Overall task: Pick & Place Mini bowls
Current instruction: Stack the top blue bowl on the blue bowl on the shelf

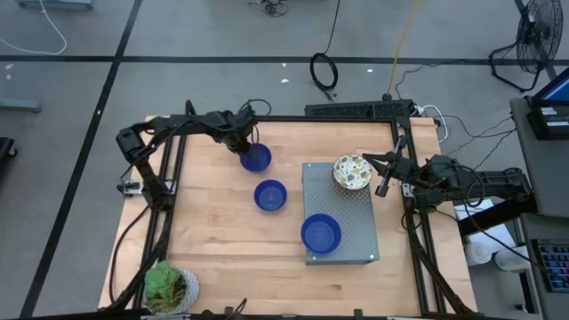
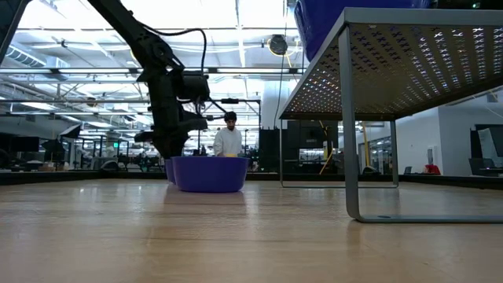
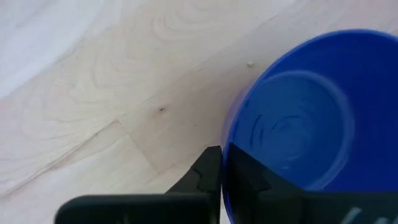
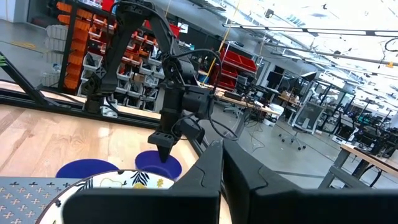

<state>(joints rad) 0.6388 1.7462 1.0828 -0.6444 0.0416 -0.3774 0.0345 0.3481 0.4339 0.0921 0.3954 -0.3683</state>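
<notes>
The left hand [image 1: 246, 148] is clamped on the near rim of a glossy blue round mini bowl [image 1: 256, 159], resting on the wooden worktop [image 1: 213, 222], gripping the wall, likely for lifting. The right hand [image 1: 384, 174], pinched together and empty, waits beside a cream floral mini bowl [image 1: 352, 172].

Bare table [image 1: 222, 240] front-left; metal stand [image 1: 356, 222] blocks right.

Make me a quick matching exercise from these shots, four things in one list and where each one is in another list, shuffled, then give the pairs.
Things:
1. left gripper
2. floral bowl
3. potted plant
4. right gripper

Places:
A. table's near left corner
B. shut on a blue bowl's rim
C. on the metal rack, far end
D. shut, beside the floral bowl

Pairs: 1-B, 2-C, 3-A, 4-D
</notes>
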